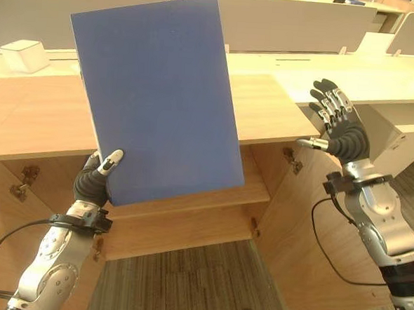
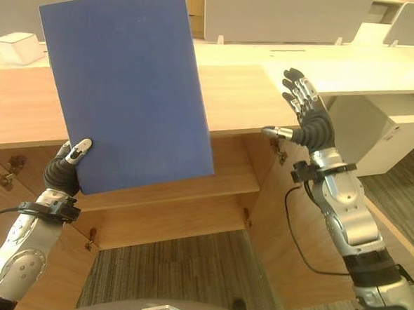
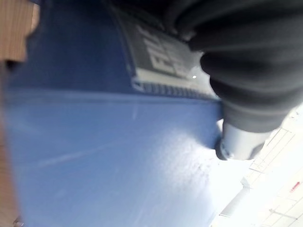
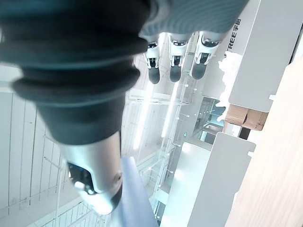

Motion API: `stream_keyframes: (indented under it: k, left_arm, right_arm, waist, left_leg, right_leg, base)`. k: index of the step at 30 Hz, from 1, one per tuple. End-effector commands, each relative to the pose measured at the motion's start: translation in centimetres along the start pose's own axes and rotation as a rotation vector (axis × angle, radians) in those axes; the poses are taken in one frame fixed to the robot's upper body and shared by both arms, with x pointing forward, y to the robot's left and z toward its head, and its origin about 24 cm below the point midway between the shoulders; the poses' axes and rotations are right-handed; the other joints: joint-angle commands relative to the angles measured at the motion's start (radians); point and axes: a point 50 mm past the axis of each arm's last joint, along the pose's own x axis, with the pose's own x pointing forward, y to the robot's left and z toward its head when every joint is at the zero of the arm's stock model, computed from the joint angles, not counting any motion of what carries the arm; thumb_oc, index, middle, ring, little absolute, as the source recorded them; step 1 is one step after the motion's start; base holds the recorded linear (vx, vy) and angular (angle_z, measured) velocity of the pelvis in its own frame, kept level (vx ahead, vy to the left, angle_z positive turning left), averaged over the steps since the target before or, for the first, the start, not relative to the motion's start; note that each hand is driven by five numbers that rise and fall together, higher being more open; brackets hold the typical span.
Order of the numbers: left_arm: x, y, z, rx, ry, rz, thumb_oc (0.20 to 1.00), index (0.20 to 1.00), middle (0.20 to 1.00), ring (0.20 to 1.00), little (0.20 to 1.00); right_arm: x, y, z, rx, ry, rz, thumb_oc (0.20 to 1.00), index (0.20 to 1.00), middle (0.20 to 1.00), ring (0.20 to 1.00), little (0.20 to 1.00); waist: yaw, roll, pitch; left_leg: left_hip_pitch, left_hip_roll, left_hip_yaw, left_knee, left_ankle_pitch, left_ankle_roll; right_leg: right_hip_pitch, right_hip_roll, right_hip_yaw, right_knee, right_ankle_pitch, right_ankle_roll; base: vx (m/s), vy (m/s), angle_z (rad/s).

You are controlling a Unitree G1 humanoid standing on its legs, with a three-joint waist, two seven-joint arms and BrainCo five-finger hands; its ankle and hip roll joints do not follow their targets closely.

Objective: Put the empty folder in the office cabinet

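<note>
Blue folder (image 1: 158, 96) pinched by left hand (image 1: 97, 176) (upright).

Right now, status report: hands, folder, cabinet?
Left hand pinching blue folder upright by its lower corner. Right hand open, raised, empty. Cabinet open below, shelf unobstructed.

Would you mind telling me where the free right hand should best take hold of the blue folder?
Probably the folder's bare right edge, approached from the right: it stands upright, the left hand pinches its lower left corner, and the open right hand is raised on that side.
</note>
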Motion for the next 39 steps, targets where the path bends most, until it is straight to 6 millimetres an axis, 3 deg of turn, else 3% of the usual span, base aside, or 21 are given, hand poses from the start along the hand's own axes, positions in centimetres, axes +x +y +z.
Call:
stream_keyframes:
  k: [1, 7, 10, 16, 29, 30, 34, 39]
  left_arm:
    - [2.1, -1.3, 3.7, 0.103, -0.128, -0.173, 0.2, 0.2, 0.2, 0.2, 0.2]
    - [2.3, -1.6, 4.4, 0.202, -0.062, -0.274, 0.2, 0.2, 0.2, 0.2, 0.2]
    - [2.5, -2.1, 4.5, 0.215, -0.047, -0.315, 0.2, 0.2, 0.2, 0.2, 0.2]
    - [3.0, -2.9, 4.9, 0.249, -0.018, -0.4, 0.2, 0.2, 0.2, 0.2, 0.2]
    - [3.6, -4.2, 5.0, 0.251, -0.015, -0.485, 0.2, 0.2, 0.2, 0.2, 0.2]
    - [3.7, -4.1, 4.8, 0.241, -0.013, -0.478, 0.2, 0.2, 0.2, 0.2, 0.2]
    - [3.6, -3.8, 4.7, 0.269, 0.008, -0.466, 0.2, 0.2, 0.2, 0.2, 0.2]
    - [3.3, -3.1, 4.6, 0.285, 0.024, -0.429, 0.2, 0.2, 0.2, 0.2, 0.2]
  right_arm:
    - [1.5, -0.7, 2.1, 0.049, -0.101, 0.048, 1.0, 1.0, 1.0, 1.0, 1.0]
    - [1.1, 1.3, 1.0, 0.18, 0.127, 0.367, 1.0, 1.0, 1.0, 1.0, 1.0]
    - [0.9, 2.0, 0.0, 0.244, 0.229, 0.435, 1.0, 1.0, 1.0, 1.0, 1.0]
    - [1.1, 3.0, 0.0, 0.29, 0.329, 0.555, 1.0, 1.0, 1.0, 1.0, 1.0]
    - [2.7, 4.1, 0.1, 0.356, 0.299, 0.563, 1.0, 1.0, 1.0, 1.0, 1.0]
    - [3.8, 4.4, 0.3, 0.362, 0.229, 0.522, 1.0, 1.0, 1.0, 1.0, 1.0]
    - [4.6, 4.9, 0.5, 0.373, 0.197, 0.508, 1.0, 1.0, 1.0, 1.0, 1.0]
    - [5.6, 3.8, 0.6, 0.366, 0.166, 0.442, 1.0, 1.0, 1.0, 1.0, 1.0]
  waist:
    - [0.016, -0.024, -0.017]
    - [0.026, -0.044, -0.022]
    - [0.031, -0.049, -0.023]
    - [0.035, -0.051, -0.026]
    - [0.038, -0.045, -0.028]
    - [0.038, -0.042, -0.029]
    - [0.039, -0.039, -0.029]
    - [0.041, -0.037, -0.029]
  left_leg:
    - [0.004, 0.013, -0.051, 0.001, -0.07, 0.001]
    - [-0.002, 0.019, -0.048, 0.001, -0.059, -0.014]
    - [-0.004, 0.021, -0.048, 0.001, -0.054, -0.018]
    - [-0.012, 0.023, -0.049, 0.001, -0.047, -0.026]
    - [-0.017, 0.024, -0.051, 0.001, -0.045, -0.027]
    - [-0.017, 0.023, -0.049, 0.001, -0.047, -0.025]
    - [-0.018, 0.023, -0.049, 0.001, -0.048, -0.024]
    - [-0.019, 0.025, -0.047, 0.001, -0.048, -0.025]
  right_leg:
    - [0.002, -0.068, 0.005, 0.011, 0.014, 0.062]
    - [0.0, -0.067, -0.002, 0.01, 0.018, 0.065]
    - [-0.002, -0.068, -0.006, 0.009, 0.021, 0.067]
    - [-0.005, -0.068, -0.013, 0.009, 0.022, 0.071]
    - [-0.002, -0.069, -0.021, 0.01, 0.021, 0.071]
    - [-0.003, -0.07, -0.019, 0.01, 0.021, 0.07]
    - [-0.003, -0.071, -0.018, 0.009, 0.021, 0.069]
    - [-0.005, -0.07, -0.016, 0.007, 0.022, 0.069]
  base:
    - [0.0, 0.0, 0.0]
    - [0.0, 0.0, 0.0]
    - [0.0, 0.0, 0.0]
    - [0.0, 0.0, 0.0]
    - [0.0, 0.0, 0.0]
    - [0.0, 0.0, 0.0]
    - [0.0, 0.0, 0.0]
    - [0.0, -0.001, 0.01]
